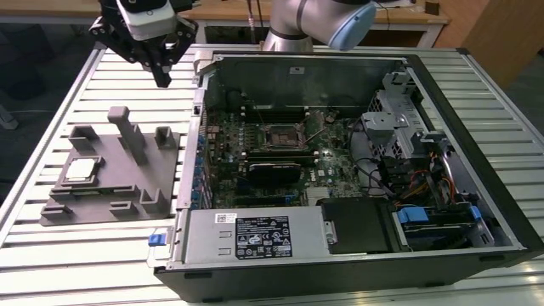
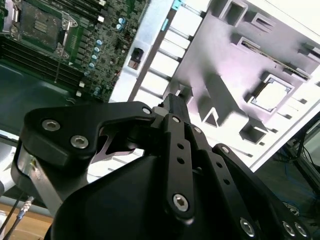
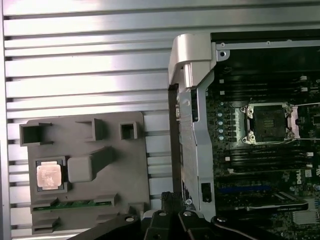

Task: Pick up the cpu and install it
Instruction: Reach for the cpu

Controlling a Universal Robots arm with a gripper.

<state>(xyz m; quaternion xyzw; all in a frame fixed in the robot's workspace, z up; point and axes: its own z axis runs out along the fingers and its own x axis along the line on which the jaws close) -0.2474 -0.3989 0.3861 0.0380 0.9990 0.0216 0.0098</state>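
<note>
The cpu [image 1: 81, 169] is a small pale silvery square lying in a recess of the grey fixture block [image 1: 111, 175], on the exterior view's left; it also shows in both wrist views, cpu [image 3: 49, 176] and cpu [image 2: 272, 95]. The dark metal-framed socket [image 1: 281, 135] sits on the motherboard inside the open computer case; it has nothing in it in the first wrist view, socket [image 3: 270, 122]. My gripper [image 1: 162, 80] hangs high above the table, over the gap between the fixture block and the case, and well away from the cpu. Its fingers [image 2: 175, 107] are shut with nothing between them.
The open computer case [image 1: 476, 95] fills the exterior view's right half, and its raised metal wall [image 1: 200, 127] stands between fixture and motherboard. Upright posts [image 1: 127, 127] rise from the fixture block. Slatted metal table [image 1: 51, 95] runs all around.
</note>
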